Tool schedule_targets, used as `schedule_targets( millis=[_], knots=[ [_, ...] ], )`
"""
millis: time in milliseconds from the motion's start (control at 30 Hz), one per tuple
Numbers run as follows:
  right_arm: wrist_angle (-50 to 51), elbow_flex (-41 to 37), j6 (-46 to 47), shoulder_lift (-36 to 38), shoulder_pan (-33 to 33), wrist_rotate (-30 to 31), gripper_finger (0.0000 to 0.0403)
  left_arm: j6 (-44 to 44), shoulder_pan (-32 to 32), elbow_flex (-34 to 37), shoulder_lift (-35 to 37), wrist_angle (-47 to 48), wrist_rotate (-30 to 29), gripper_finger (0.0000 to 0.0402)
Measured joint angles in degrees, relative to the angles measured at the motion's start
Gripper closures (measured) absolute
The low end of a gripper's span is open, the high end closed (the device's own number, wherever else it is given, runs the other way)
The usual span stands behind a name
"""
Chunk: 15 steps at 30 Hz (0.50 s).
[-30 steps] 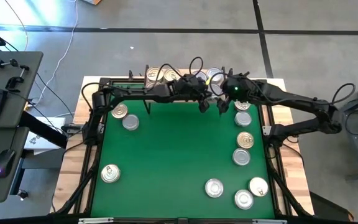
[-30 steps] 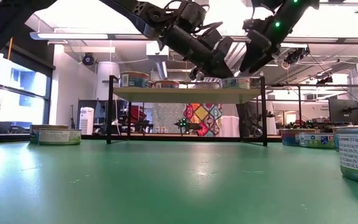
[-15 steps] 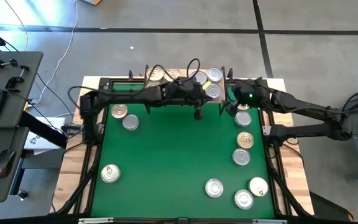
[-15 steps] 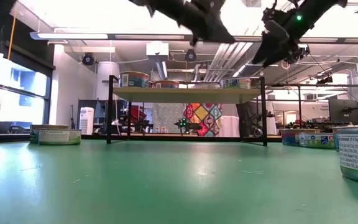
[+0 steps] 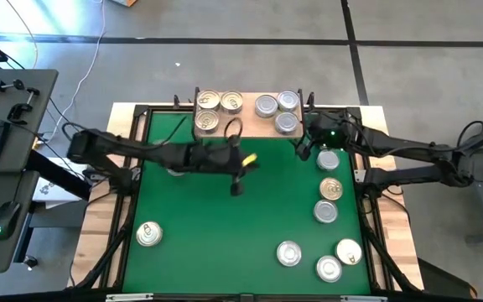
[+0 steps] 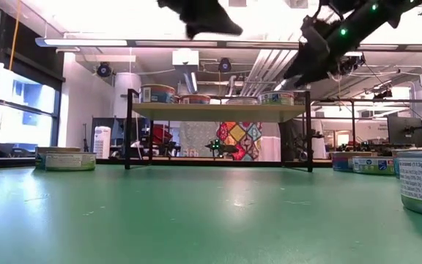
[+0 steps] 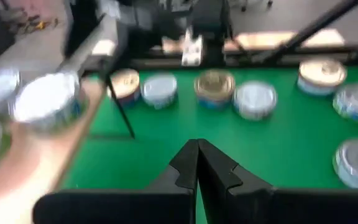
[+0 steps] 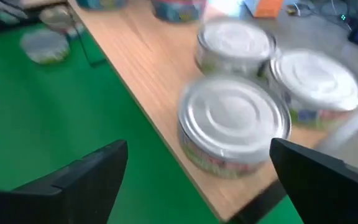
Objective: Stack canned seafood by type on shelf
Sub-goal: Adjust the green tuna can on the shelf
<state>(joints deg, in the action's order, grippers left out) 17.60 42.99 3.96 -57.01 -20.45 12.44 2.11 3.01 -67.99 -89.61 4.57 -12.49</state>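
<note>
The shelf stands at the table's far edge, a light-wood board on thin black legs. Three gold-lidded tins stand on its left half and three silver-lidded tins on its right half. My left gripper hangs shut and empty over the middle of the green table, its fingers together. My right gripper is open just off the shelf's near right corner. Its fingers stand apart short of the nearest silver tin without touching it.
Loose tins lie on the green table: a row along the right side, several near the near right corner, one at the near left. The left arm lies across the far left tins. Open green lies in the middle.
My left gripper has drawn back from the shelf toward the table's near and left side and risen, staying shut. It now hangs over the middle of the table. My right gripper has backed a little off the shelf's right end, still open. The shelf's six tins now show uncovered.
</note>
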Motion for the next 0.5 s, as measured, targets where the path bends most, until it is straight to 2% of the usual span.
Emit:
schedule_targets(
  millis=[100, 233, 367, 500],
  knots=[
    [-1.1, 1.1, -1.8, 0.0, 0.0, -0.9, 0.0035, -3.2, 3.4, 7.4, 3.7, -5.3, -4.3, 0.0401],
    [-4.9, 1.1, -2.5, -0.4, 0.0, -2.6, 0.0077, -7.3, 7.4, 17.8, 7.1, -18.1, -9.5, 0.0401],
    [-9.8, 1.1, -5.4, -1.6, 0.0, -2.7, 0.0125, -6.7, 8.0, 25.2, 9.9, -28.9, -10.7, 0.0401],
    [-12.5, 1.1, -7.5, -2.6, -0.1, -2.9, 0.0161, -5.6, 6.0, 28.6, 11.8, -30.8, -10.7, 0.0401]
  ],
)
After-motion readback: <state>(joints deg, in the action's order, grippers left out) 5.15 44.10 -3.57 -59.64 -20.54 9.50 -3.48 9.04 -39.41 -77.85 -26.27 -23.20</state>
